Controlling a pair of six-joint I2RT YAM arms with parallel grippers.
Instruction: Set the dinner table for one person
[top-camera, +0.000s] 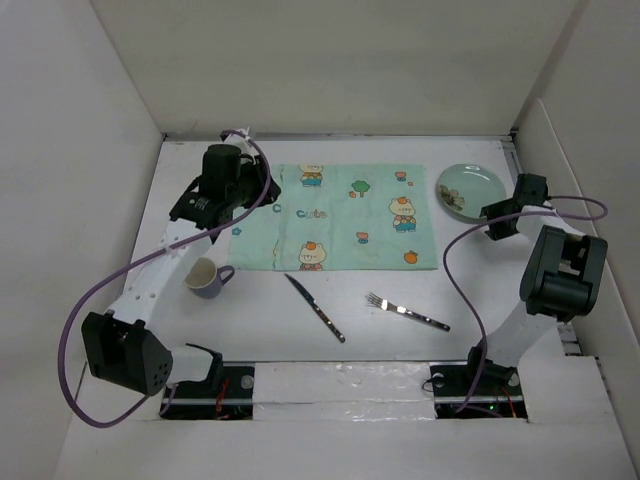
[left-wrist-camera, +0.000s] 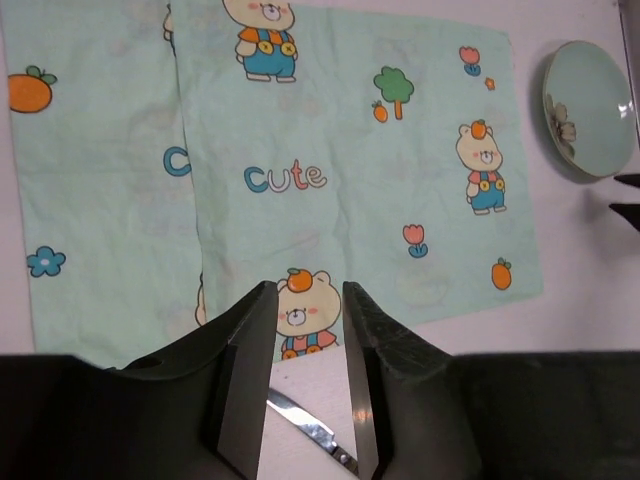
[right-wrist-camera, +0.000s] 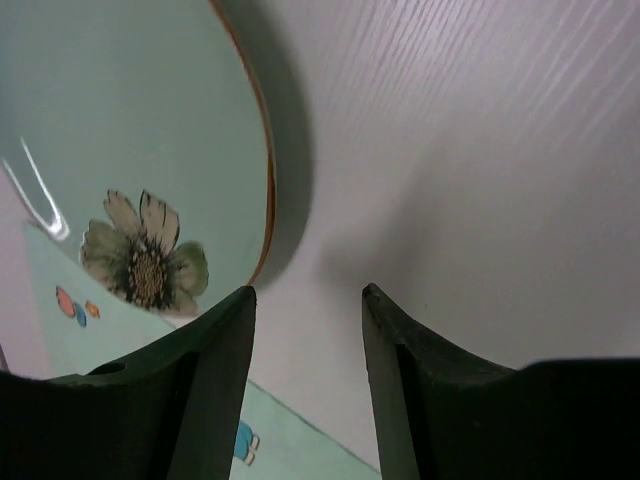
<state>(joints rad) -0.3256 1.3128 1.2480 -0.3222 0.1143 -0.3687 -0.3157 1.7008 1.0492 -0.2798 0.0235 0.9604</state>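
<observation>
Holds left pincer (left-wrist-camera: 307, 290) open, empty, over the mat's (top-camera: 340, 215) far-left corner — right pincer (right-wrist-camera: 308, 292) likewise beside the plate (top-camera: 470, 188); mug (top-camera: 205, 277), knife (top-camera: 316, 308), fork (top-camera: 405, 311) nearer on tabletop (top-camera: 480, 300).

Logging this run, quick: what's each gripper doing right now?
Left gripper: open, holding nothing.
Right gripper: open, empty, close to the plate.

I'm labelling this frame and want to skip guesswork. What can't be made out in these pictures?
Placemat: top view, its far left corner is covered by the left arm.
Knife: left wrist view, only the blade and the start of the handle show between the fingers of the left hand; the rest is hidden.
Plate: right wrist view, cut off by the top and left edges.
Mug: top view, too small to tell whether anything is inside.
</observation>
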